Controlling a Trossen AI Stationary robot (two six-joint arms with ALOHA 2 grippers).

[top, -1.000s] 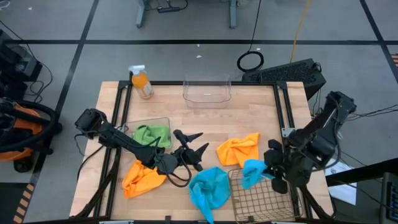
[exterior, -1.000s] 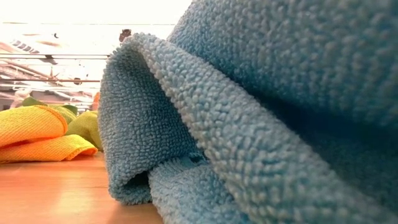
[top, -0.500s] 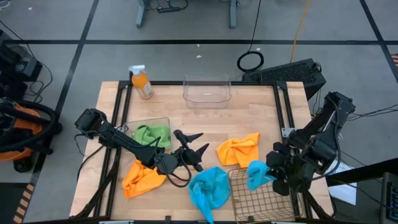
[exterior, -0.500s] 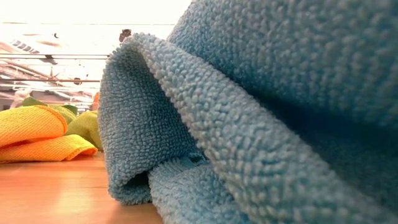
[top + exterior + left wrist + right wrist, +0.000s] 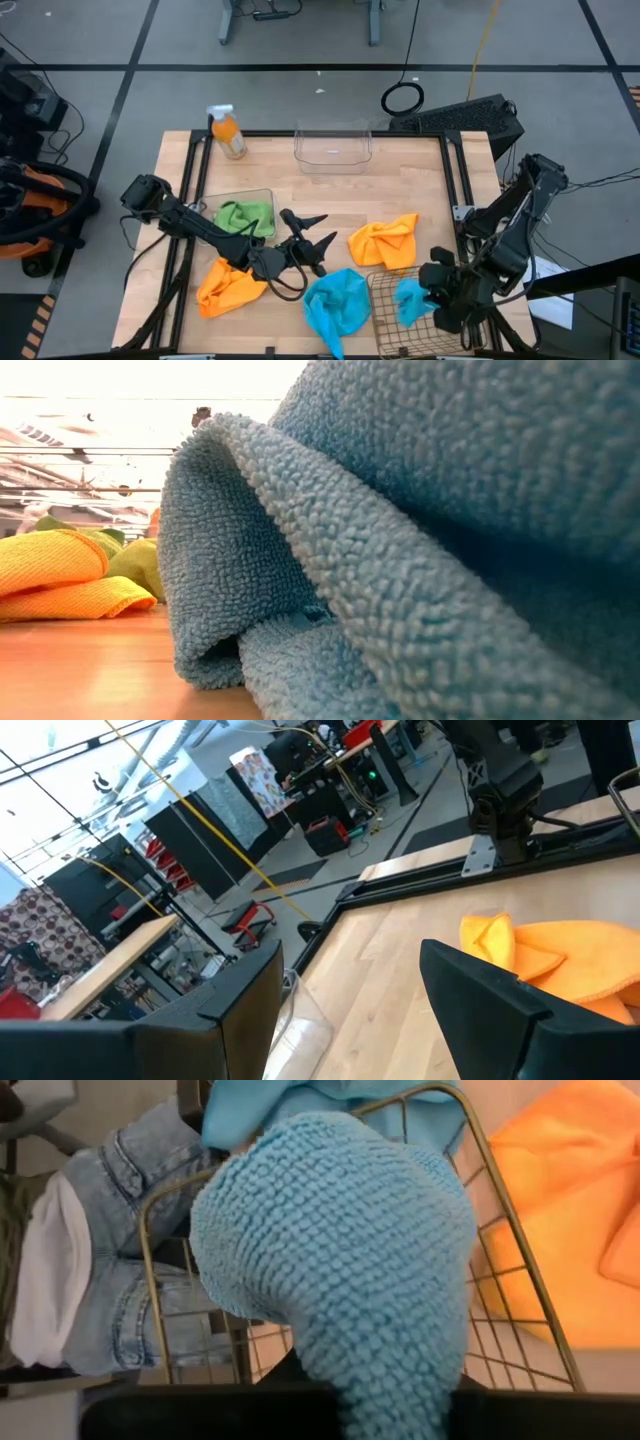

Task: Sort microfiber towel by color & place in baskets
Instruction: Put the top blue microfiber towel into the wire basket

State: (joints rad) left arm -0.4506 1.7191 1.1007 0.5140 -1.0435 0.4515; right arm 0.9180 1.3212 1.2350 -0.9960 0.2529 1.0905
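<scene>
My right gripper (image 5: 428,293) is shut on a bright blue towel (image 5: 410,300) over the bronze wire basket (image 5: 385,325) at the near right. In the right wrist view the towel (image 5: 350,1250) bulges in front of the basket's rim (image 5: 500,1190). A second blue towel (image 5: 335,302) lies on the table left of the basket and fills the low view (image 5: 420,540). My left gripper (image 5: 312,232) is open and empty at mid-table; in the left wrist view (image 5: 350,1010) it faces an orange towel (image 5: 560,955). Another orange towel (image 5: 228,285) lies near left. A green towel (image 5: 245,215) lies in a clear tub (image 5: 262,195). My right gripper holds the blue towel by a bunched part (image 5: 400,1390) that comes out between its two fingers. The towel itself hides the place of contact. The towel hangs in a rounded bunch inside the wire basket's outline (image 5: 405,305). I cannot tell whether it touches the mesh floor.
An empty clear tub (image 5: 333,145) stands at the far edge and an orange spray bottle (image 5: 228,130) at the far left. An orange towel (image 5: 385,240) lies just beyond the basket. A person in jeans (image 5: 120,1270) stands beyond the near edge.
My right gripper has moved toward the table's near edge with the blue towel. The towel has gone from the basket's far rim to inside the basket's outline.
</scene>
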